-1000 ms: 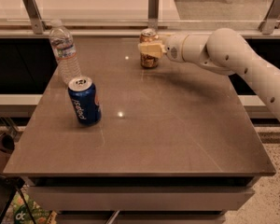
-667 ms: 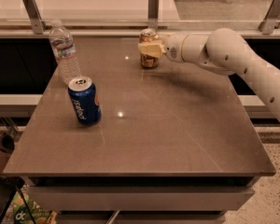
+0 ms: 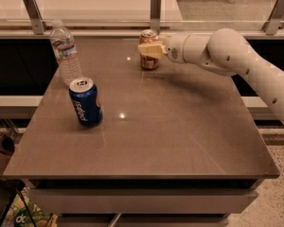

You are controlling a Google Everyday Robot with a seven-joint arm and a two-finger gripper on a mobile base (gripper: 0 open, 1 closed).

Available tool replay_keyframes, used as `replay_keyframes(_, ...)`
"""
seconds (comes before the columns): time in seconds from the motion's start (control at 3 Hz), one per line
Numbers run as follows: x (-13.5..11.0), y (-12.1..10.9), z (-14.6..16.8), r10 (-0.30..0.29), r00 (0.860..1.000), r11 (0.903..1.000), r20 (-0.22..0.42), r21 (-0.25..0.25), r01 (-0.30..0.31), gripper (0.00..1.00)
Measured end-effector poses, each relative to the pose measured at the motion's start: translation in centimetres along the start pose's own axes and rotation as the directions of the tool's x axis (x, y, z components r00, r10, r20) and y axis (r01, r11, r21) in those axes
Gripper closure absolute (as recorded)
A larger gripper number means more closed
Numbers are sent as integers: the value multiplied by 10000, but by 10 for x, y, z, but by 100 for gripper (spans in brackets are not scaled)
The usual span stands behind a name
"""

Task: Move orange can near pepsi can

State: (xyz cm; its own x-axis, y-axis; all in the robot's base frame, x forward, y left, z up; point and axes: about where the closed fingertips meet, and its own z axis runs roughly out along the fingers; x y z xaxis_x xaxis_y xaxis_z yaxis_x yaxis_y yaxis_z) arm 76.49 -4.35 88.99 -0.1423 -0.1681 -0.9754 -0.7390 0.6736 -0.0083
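- The orange can [image 3: 149, 63] stands upright at the worktop's [image 3: 189, 131] 12 o'clock edge.
- The end effector [image 3: 147, 49] is at the can's upper body; I cannot tell whether it is clamped.
- The pepsi can [image 3: 86, 103] sits at 9 o'clock, well apart, with a water bottle [image 3: 66, 56] just behind it.

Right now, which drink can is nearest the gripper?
The orange can, at the back, right at the gripper; the blue pepsi can stands far off, beside the water bottle.
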Motion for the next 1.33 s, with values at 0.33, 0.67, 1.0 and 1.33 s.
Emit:
replay_keyframes(0.33, -5, -2, -1, 4, 10000, 9995, 45, -308, -2, 100)
replay_keyframes(0.67, -14, -1, -19, 154, 9998, 9971, 149, -744, -143, 100)
replay_keyframes(1.0, -18, 8, -41, 354, 9993, 9926, 128, -1162, -337, 100)
replay_keyframes(1.33, -22, 26, -60, 538, 9985, 9895, 66, -1345, -524, 100)
